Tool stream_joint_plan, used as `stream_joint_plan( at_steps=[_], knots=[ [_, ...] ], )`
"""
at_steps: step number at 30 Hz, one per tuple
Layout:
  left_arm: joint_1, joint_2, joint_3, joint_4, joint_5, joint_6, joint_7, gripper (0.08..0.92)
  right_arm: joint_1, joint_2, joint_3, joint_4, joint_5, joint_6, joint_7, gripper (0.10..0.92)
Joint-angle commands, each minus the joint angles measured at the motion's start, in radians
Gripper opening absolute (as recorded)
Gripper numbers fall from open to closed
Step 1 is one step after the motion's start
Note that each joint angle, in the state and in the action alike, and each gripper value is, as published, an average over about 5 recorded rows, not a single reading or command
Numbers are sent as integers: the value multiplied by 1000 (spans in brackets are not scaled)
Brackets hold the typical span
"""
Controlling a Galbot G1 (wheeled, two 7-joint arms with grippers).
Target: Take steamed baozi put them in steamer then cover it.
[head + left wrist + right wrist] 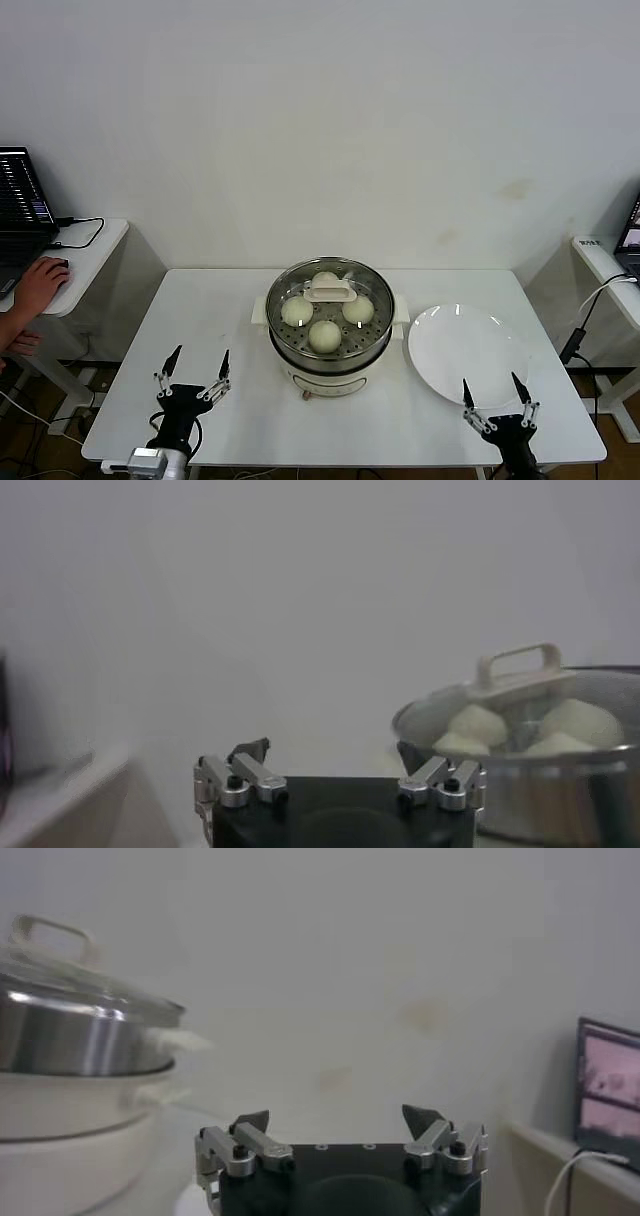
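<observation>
The steamer (285, 352) stands at the table's middle, a steel pot on a cream-white base. Several cream-white baozi (324, 335) lie inside on the tray. The clear glass cover (329, 290) with its cream handle sits on the steamer. The left wrist view shows the steamer (530, 790), baozi (478, 724) and cover handle (517, 670). The right wrist view shows the steamer (70, 1038) and cover (60, 973). My left gripper (198, 371) is open and empty near the table's front left edge. My right gripper (493, 396) is open and empty at the front right.
An empty white plate (467, 353) lies right of the steamer, just beyond my right gripper. A person's hand (40, 283) rests on a side desk at far left beside a laptop (20, 205). Another desk with cables (600, 290) stands at far right.
</observation>
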Motion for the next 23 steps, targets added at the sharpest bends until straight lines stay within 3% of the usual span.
stream_joint_plan(
  at_steps=[1, 6, 23],
  knots=[
    [78, -3, -64, 46, -178, -94, 29, 823, -84, -26, -23, 64, 91, -19, -30, 823],
    [72, -11, -63, 59, -164, -95, 50, 823, -97, -24, -22, 90, 97, -188, -24, 822],
    [54, -35, -61, 82, -132, -89, 70, 823, -84, -24, -33, 124, 96, -260, -1, 823]
  ],
)
